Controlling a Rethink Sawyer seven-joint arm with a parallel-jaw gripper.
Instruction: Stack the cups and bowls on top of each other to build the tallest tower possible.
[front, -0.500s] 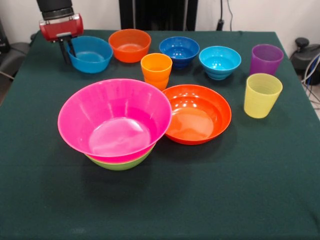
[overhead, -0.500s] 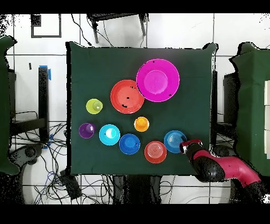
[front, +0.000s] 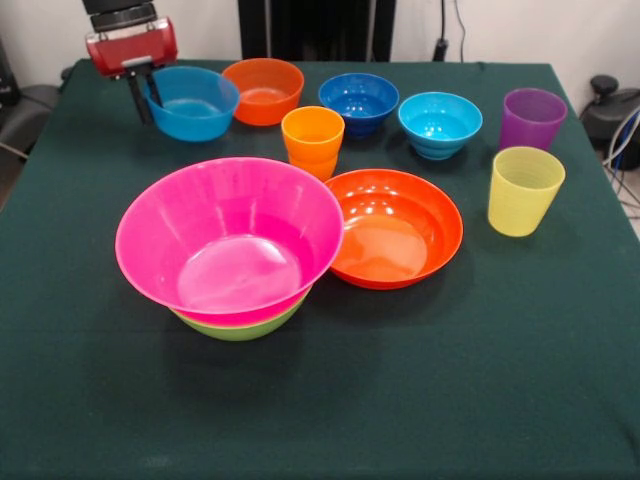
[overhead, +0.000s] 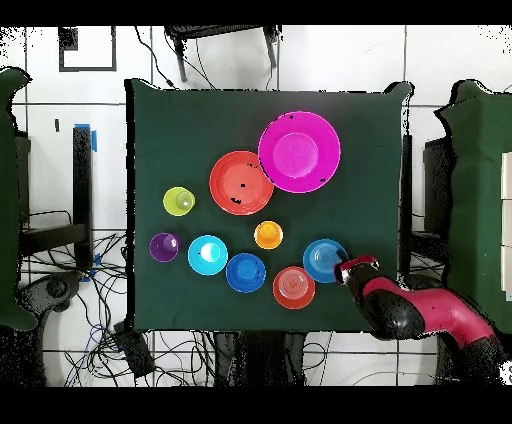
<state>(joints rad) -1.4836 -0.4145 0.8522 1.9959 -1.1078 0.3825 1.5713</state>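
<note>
My gripper (front: 150, 108) is at my far right over the table, shut on the near-side rim of the small blue bowl (front: 200, 110), one finger inside and one outside; in the overhead view the gripper (overhead: 343, 270) is beside that bowl (overhead: 322, 258). The bowl is held just above the cloth. The tower is the big pink bowl (front: 230, 240) nested in the lime green bowl (front: 240, 328). The shallow orange bowl (front: 395, 230) sits next to it. The orange cup (front: 312, 140), small orange bowl (front: 263, 90), dark blue bowl (front: 358, 100), cyan bowl (front: 440, 125), purple cup (front: 532, 118) and yellow cup (front: 525, 190) stand apart.
Everything else stands on a dark green tablecloth (front: 400, 400). The small bowls form a row along the robot's side. Cables and chairs lie around the table in the overhead view.
</note>
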